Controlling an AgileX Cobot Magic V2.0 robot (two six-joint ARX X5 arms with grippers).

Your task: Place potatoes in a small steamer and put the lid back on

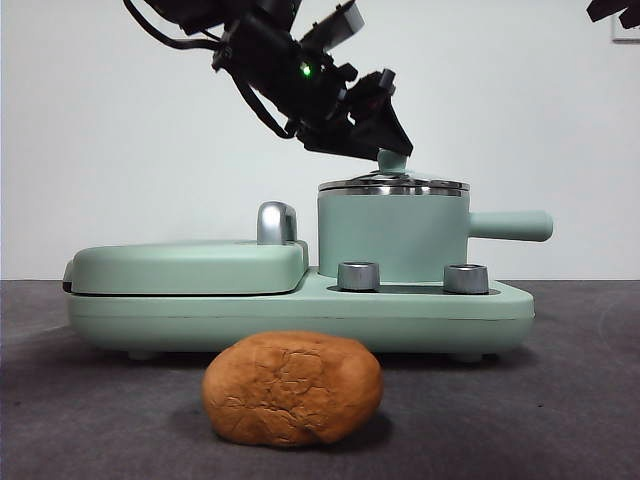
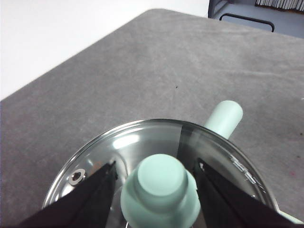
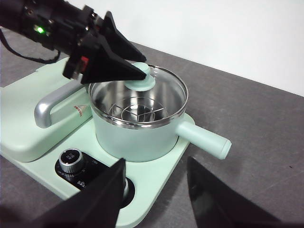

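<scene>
The left gripper [image 1: 392, 150] sits over the small steamer [image 1: 392, 235], its two black jaws on either side of the mint-green knob [image 2: 160, 192] of the glass lid [image 3: 156, 83], close against it; whether they press it I cannot tell. The lid rests on the pot's steel rim. The potato [image 1: 293, 388] lies on the grey table [image 1: 560, 400] in front of the cooker base [image 1: 300, 315]. The right gripper [image 3: 154, 190] hangs nearby, jaws spread.

Grey table [image 1: 580, 400]: mint-green cooker base [image 1: 300, 315] standing on it; potato [image 1: 292, 388] lying just before it, seemingly apart.
</scene>
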